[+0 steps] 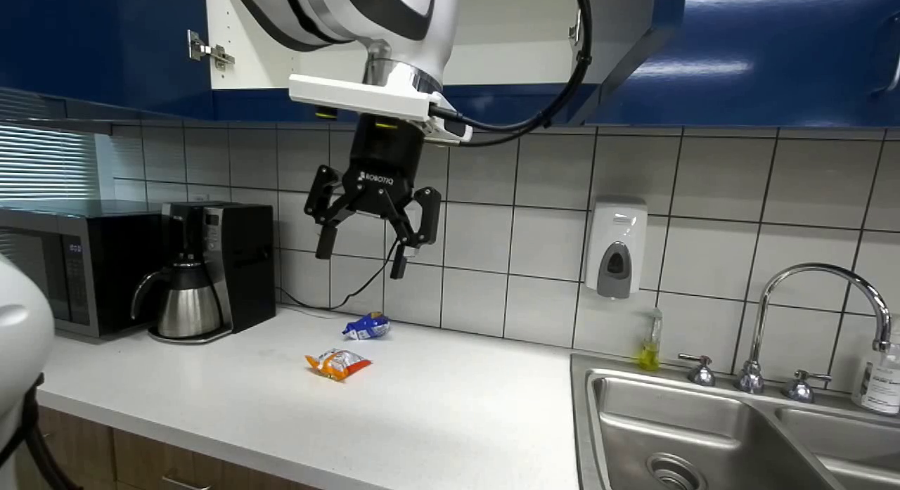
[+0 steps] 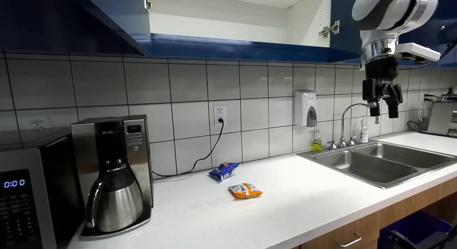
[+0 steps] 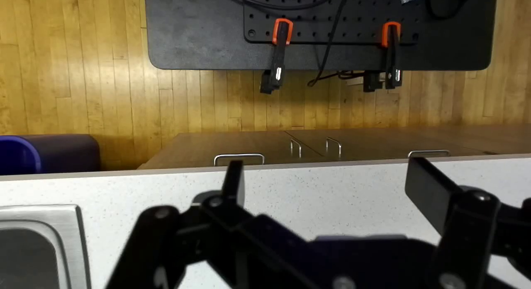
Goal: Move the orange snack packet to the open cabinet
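The black two-fingered end effector [image 3: 327, 173] gapes wide, empty, probably to straddle the crinkly orange packet [image 1: 337, 364] lying forward of the back edge of the white surface [image 1: 457, 398].

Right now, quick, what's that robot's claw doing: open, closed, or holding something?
Gripper: open, holding nothing.
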You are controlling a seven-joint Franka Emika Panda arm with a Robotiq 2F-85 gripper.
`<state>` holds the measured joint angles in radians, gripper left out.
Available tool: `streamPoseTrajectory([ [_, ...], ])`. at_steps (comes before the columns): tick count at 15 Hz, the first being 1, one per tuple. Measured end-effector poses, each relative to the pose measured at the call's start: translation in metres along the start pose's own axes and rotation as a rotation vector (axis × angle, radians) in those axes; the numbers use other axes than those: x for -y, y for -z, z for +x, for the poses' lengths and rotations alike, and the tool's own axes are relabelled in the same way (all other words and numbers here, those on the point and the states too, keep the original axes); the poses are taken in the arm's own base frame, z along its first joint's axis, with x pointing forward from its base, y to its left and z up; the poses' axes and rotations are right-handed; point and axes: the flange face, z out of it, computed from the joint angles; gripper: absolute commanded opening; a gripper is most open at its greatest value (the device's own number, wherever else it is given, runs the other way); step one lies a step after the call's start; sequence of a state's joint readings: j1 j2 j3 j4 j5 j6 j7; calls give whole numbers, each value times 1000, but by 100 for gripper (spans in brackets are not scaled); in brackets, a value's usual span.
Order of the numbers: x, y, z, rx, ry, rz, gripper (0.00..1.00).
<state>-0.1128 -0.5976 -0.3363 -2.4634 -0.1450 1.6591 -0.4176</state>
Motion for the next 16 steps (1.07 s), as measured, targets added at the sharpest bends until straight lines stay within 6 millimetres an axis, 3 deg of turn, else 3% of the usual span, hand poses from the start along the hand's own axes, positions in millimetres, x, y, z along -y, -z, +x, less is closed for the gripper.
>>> streamPoseTrajectory([
  [9, 0, -7, 4, 7, 1, 3, 100],
  [16, 13, -34, 46, 16, 49, -29, 100],
])
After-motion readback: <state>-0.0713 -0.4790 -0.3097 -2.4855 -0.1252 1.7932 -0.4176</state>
